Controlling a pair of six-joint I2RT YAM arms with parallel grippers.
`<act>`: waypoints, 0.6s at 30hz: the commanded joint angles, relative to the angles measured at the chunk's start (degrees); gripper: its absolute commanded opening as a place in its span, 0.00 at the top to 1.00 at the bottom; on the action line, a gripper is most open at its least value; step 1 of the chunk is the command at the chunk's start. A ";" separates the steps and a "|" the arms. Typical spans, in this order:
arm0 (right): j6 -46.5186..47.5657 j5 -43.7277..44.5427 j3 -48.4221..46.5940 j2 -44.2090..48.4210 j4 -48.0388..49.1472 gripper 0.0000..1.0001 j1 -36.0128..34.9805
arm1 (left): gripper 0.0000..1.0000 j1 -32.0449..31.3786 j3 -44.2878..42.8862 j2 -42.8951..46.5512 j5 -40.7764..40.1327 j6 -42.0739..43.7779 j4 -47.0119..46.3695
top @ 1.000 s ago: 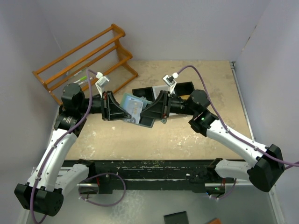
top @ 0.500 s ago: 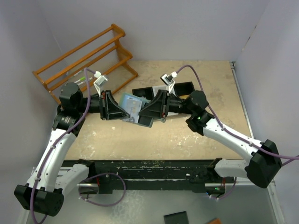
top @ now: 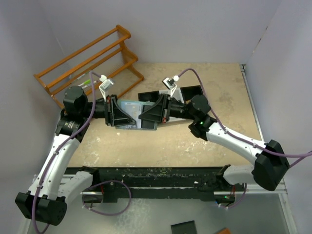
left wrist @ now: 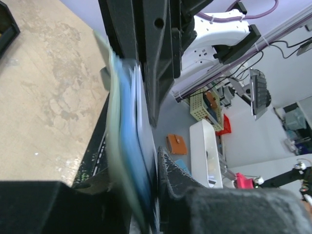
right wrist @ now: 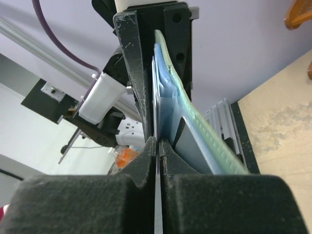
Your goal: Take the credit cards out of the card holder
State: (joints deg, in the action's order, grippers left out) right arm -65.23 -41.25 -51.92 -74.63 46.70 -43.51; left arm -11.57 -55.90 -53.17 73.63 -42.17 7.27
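The card holder [top: 127, 113] is held in the air over the table between my two grippers, light blue inside showing. In the left wrist view it is edge-on [left wrist: 124, 122], teal-green outside and blue inside. My left gripper [top: 120, 117] [left wrist: 142, 195] is slightly open around its left end. My right gripper [top: 146, 116] [right wrist: 157, 148] is shut on the thin edge of a grey credit card [right wrist: 156, 117] that stands along the holder's blue inner face [right wrist: 168, 112]. A second dark grey card [right wrist: 189, 146] sits in a slot.
A wooden rack [top: 92, 61] stands at the back left, with pens [top: 87, 83] lying by it. A black bin tray [top: 191, 91] lies behind the right gripper. A black rail [top: 161, 178] runs along the table's near edge.
My right gripper has moved left, closer to the left gripper, and now covers more of the card holder. The left arm has barely moved.
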 commanded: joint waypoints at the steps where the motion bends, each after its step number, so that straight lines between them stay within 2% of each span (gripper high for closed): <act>1: 1.01 2.48 -2.79 -0.04 3.42 1.00 -3.87 | 0.70 -1.61 -1.61 -0.32 -0.32 0.86 -2.36; 4: 1.16 2.47 -1.46 0.99 3.61 1.00 -3.87 | 0.62 -1.63 -1.13 -0.23 0.79 -1.46 -4.56; 8: 1.14 1.61 0.34 2.50 2.80 1.00 -3.87 | 0.59 -1.60 0.07 -0.09 1.96 -5.67 -9.39; 13: 0.72 2.25 2.88 4.63 2.52 1.00 -3.78 | 0.61 -1.61 1.59 -0.02 3.13 -11.42 -15.73; 18: 0.77 2.85 5.15 6.49 2.43 1.00 -3.54 | 0.67 -1.61 2.02 0.17 3.75 -13.10 -17.26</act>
State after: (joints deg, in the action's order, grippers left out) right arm -64.95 -39.70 -47.77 -71.05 46.22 -46.98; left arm -12.88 -54.08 -53.63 75.72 -51.94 -4.49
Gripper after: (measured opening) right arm 0.008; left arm 0.359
